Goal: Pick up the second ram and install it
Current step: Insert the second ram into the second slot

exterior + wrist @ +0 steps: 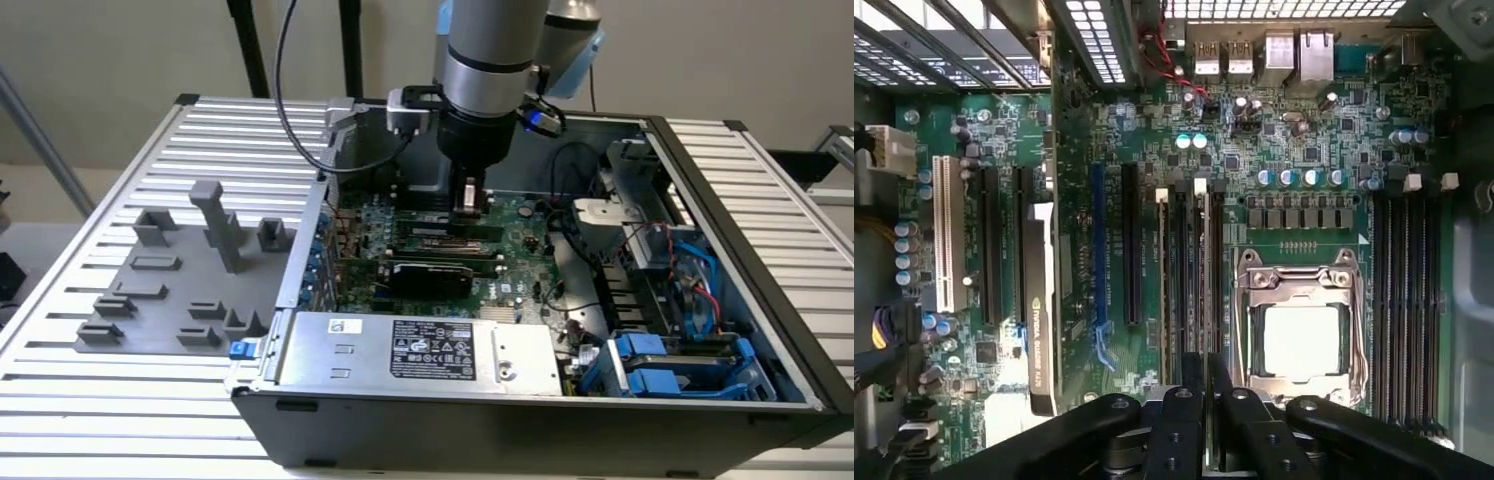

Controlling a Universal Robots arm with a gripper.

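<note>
Green second ram (pixel 1201 290) stands edge-on in my pincer (pixel 1206 405), which is clamped narrowly on it, long axis lined along the motherboard (pixel 1324 120) slot beneath.

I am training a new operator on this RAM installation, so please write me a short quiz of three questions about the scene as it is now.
1. True or false: the gripper hangs above the grey fixture tray.
2. The silver power supply sits: A) inside the computer case; B) on the grey tray; C) on the slatted table.
3. Fill in: the CPU socket holds a silver, square ___.
Key: 1 false, it is over the motherboard; 2 A; 3 CPU.
</note>
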